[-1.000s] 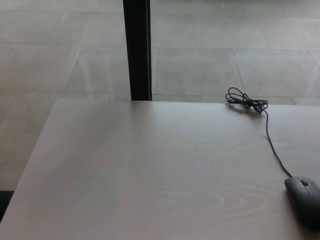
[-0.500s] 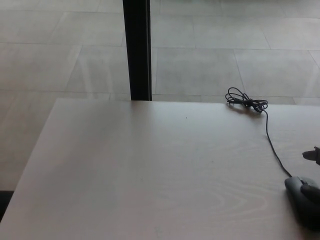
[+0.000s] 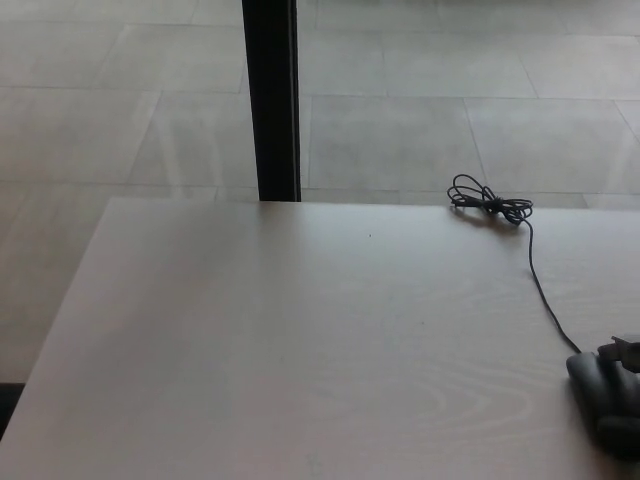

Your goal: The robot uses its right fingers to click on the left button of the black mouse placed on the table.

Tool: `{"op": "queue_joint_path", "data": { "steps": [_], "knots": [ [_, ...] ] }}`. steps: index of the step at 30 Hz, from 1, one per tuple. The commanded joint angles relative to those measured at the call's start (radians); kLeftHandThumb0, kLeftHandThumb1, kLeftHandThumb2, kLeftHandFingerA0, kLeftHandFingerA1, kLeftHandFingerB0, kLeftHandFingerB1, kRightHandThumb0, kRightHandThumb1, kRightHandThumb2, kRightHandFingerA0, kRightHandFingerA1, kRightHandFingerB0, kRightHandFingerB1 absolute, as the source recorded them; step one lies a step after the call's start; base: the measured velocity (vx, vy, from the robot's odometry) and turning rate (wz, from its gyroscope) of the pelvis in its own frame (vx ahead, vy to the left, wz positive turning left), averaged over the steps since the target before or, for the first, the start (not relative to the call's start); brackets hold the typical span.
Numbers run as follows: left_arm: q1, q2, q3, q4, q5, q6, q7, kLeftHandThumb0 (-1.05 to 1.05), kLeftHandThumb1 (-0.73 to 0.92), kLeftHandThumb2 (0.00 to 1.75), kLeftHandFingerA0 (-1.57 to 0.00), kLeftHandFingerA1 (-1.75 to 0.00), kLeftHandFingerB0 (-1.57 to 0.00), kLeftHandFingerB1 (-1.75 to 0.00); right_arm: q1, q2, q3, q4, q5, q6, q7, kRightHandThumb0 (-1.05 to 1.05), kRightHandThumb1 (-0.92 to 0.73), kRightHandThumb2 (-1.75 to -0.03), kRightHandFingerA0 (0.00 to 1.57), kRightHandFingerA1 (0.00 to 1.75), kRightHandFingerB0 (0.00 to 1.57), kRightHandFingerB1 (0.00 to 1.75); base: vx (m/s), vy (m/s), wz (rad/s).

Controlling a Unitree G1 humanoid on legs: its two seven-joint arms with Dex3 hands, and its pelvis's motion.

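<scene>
Left side of the pale wood table [image 3: 250, 350] is bare, with a black post [image 3: 270, 100] standing behind its far edge. Over to the right, a bundled black cable [image 3: 488, 205] trails down to the black mouse [image 3: 600, 395] at the right edge. The right hand [image 3: 625, 358] barely pokes in on top of it, can't tell how its fingers are set.

Pale wood-grain table [image 3: 300, 340] — smooth, faintly glossy; mouse [image 3: 600, 400] — matt black plastic.
</scene>
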Motion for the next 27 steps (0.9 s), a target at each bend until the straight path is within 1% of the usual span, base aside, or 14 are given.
{"op": "queue_joint_path", "data": {
  "steps": [1,6,7,9,10,12,14,15,17,18,22,23,25,27],
  "knots": [
    [0.003,0.027,-0.003,0.007,-0.023,-0.027,-0.013,-0.64,0.75,0.62,-0.75,-0.56,-0.65,-0.49,0.0,0.005,-0.01,0.013,-0.067,-0.018,0.0,-0.85,-0.9,-0.69,0.42,0.45,0.43,0.33,0.0,0.0,0.0],
    [0.002,0.034,-0.005,0.013,-0.022,-0.019,-0.01,-0.64,0.76,0.63,-0.81,-0.58,-0.67,-0.49,0.016,0.006,-0.027,0.022,-0.069,-0.035,-0.001,-0.79,-0.69,-1.11,0.37,0.57,0.37,0.5,0.0,0.0,0.0],
    [0.001,0.035,-0.005,0.014,-0.021,-0.022,-0.007,-0.63,0.77,0.63,-0.79,-0.57,-0.67,-0.49,0.018,0.007,-0.032,0.023,-0.068,-0.042,-0.001,-0.82,-0.88,-0.67,0.39,0.46,0.44,0.34,0.0,0.0,0.0],
    [0.0,0.034,-0.003,0.012,-0.026,-0.023,-0.012,-0.65,0.75,0.63,-0.77,-0.55,-0.72,-0.5,0.019,0.009,-0.031,0.023,-0.077,-0.041,0.007,-0.84,-0.76,-1.15,0.35,0.56,0.33,0.47,0.0,0.0,0.0],
    [-0.002,0.033,-0.007,0.011,-0.022,-0.025,0.0,-0.65,0.75,0.63,-0.8,-0.57,-0.73,-0.51,0.017,0.013,-0.028,0.021,-0.089,-0.039,0.005,-0.82,-0.89,-0.67,0.41,0.45,0.43,0.34,0.0,0.0,0.0],
    [-0.004,0.034,-0.007,0.012,-0.023,-0.02,0.004,-0.65,0.75,0.62,-0.81,-0.57,-0.73,-0.51,0.017,0.017,-0.029,0.016,-0.095,-0.038,0.009,-0.81,-0.89,-0.67,0.41,0.45,0.42,0.33,0.0,0.0,0.0],
    [-0.001,0.03,-0.004,0.014,-0.028,-0.023,-0.003,-0.63,0.75,0.63,-0.79,-0.56,-0.71,-0.51,0.018,0.021,-0.029,0.003,-0.101,-0.028,0.028,-0.85,-0.76,-1.15,0.35,0.55,0.32,0.46,0.0,0.0,0.0],
    [-0.001,0.031,-0.005,0.015,-0.028,-0.023,-0.003,-0.63,0.75,0.63,-0.79,-0.56,-0.72,-0.52,0.02,0.022,-0.032,0.0,-0.1,-0.028,0.033,-0.82,-0.9,-0.68,0.39,0.43,0.41,0.33,0.0,0.0,0.0],
    [0.002,0.031,-0.01,0.012,-0.025,-0.026,-0.006,-0.62,0.76,0.63,-0.78,-0.56,-0.65,-0.49,0.02,0.025,-0.035,-0.009,-0.101,-0.023,0.052,-0.82,-0.9,-0.68,0.39,0.43,0.4,0.33,0.0,0.0,0.0],
    [0.004,0.032,-0.012,0.011,-0.024,-0.027,-0.012,-0.62,0.78,0.63,-0.77,-0.54,-0.65,-0.49,0.017,0.029,-0.033,-0.009,-0.108,-0.021,0.055,-0.85,-0.77,-1.15,0.35,0.54,0.31,0.46,0.0,0.0,0.0],
    [0.002,0.034,-0.007,0.008,-0.037,-0.025,-0.027,-0.64,0.77,0.63,-0.77,-0.57,-0.68,-0.5,0.02,0.039,-0.03,0.014,-0.121,-0.034,0.044,-0.83,-0.74,-1.13,0.34,0.54,0.31,0.46,0.0,0.0,0.0],
    [0.0,0.035,-0.009,0.007,-0.036,-0.02,-0.021,-0.64,0.76,0.63,-0.77,-0.56,-0.68,-0.49,0.02,0.042,-0.032,0.019,-0.119,-0.04,0.039,-0.82,-0.87,-0.67,0.42,0.44,0.43,0.33,0.0,0.0,0.0],
    [0.002,0.036,-0.018,0.004,-0.029,-0.02,-0.012,-0.64,0.76,0.63,-0.74,-0.55,-0.59,-0.47,0.018,0.045,-0.027,0.028,-0.13,-0.047,0.035,-0.78,-0.69,-1.1,0.37,0.56,0.35,0.49,0.0,0.0,0.0],
    [0.0,0.036,-0.014,0.012,-0.037,-0.025,-0.026,-0.62,0.77,0.63,-0.76,-0.53,-0.63,-0.48,0.019,0.046,-0.019,0.025,-0.146,-0.047,0.03,-0.81,-0.89,-0.67,0.42,0.44,0.42,0.33,0.0,0.0,0.0]
  ]
}}
